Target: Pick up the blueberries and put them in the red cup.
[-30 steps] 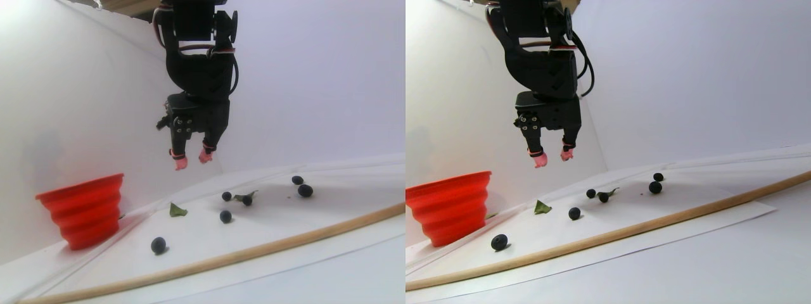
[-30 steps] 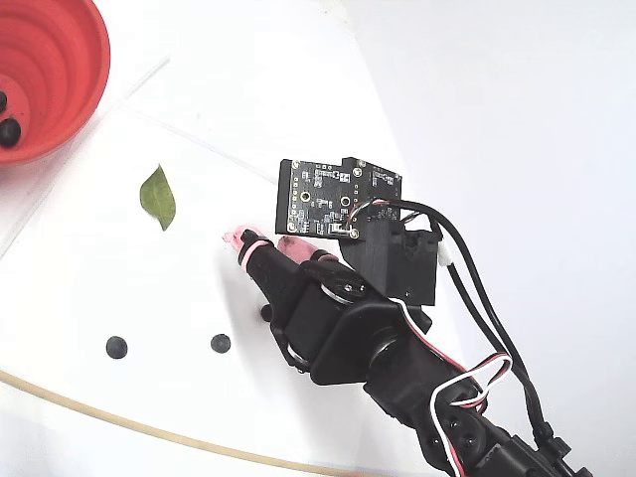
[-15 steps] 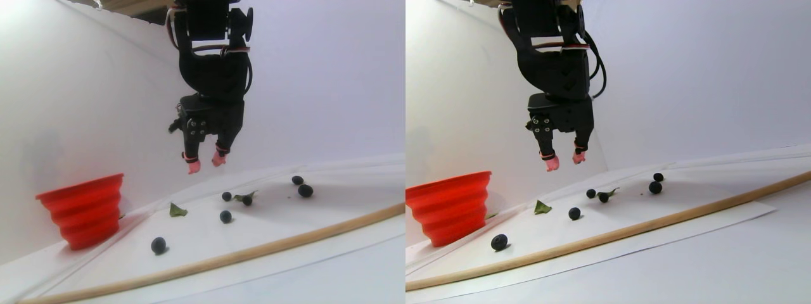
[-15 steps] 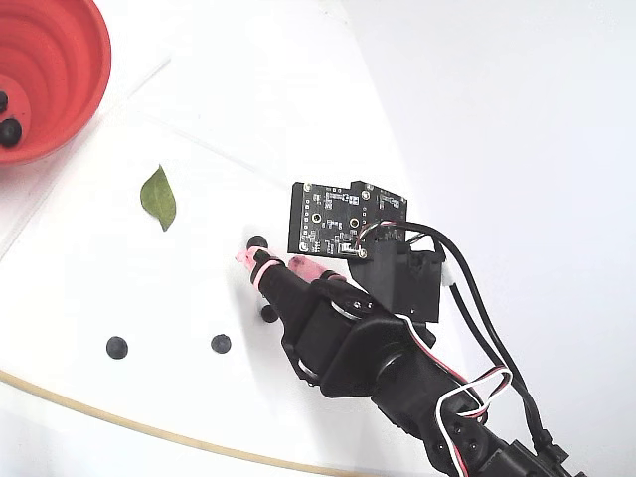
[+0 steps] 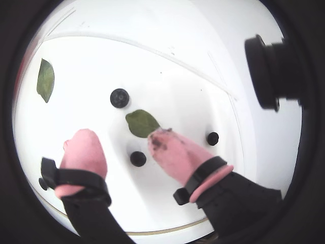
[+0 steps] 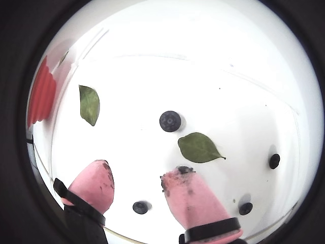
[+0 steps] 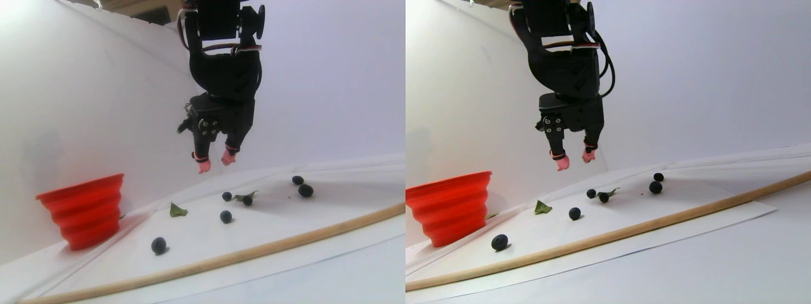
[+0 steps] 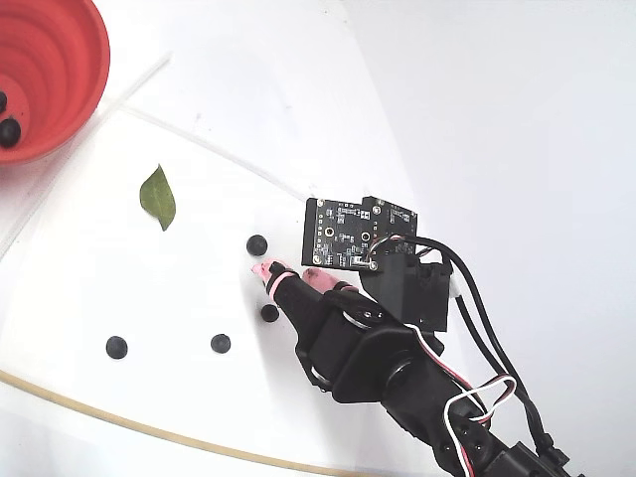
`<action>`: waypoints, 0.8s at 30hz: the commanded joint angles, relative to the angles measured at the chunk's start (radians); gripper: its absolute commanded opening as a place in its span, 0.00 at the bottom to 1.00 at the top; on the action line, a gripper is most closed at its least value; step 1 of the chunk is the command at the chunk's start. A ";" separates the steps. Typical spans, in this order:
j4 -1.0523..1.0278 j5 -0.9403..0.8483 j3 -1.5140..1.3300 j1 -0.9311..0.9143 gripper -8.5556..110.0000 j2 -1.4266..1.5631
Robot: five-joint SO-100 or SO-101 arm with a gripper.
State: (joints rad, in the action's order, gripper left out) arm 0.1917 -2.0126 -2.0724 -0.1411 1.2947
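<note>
Hand [image 7: 213,161] hanging above the white tabletop [image 8: 89,278], pink fingertips [image 6: 96,183] parted and holding nothing.

Landmark: the cup [image 8: 40,70], cut off at the upper left corner of the fixed view and reduced to a red sliver at the left edge of a wrist view [image 6: 40,94]. Two blueberries [image 8: 9,130] lie inside it at the frame edge; its floor is otherwise out of sight. Loose berries lie well right of the cup, past a leaf [image 8: 158,197]. One berry [image 8: 269,313] sits just beside the hand, between the fingertips in a wrist view [image 5: 137,158]. A second leaf [image 6: 198,147] near it is hidden by the arm in the fixed view. A wooden rod [image 7: 253,250] bounds the sheet on the near side, both ends cut off.
</note>
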 commanded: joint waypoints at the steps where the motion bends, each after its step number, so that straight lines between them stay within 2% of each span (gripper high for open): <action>1: 0.035 -0.009 0.060 0.002 0.23 0.057; 24: 0.081 0.000 0.199 -0.023 0.23 -0.133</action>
State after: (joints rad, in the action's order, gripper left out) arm 0.2424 -2.0249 -1.9620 -0.1687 1.1413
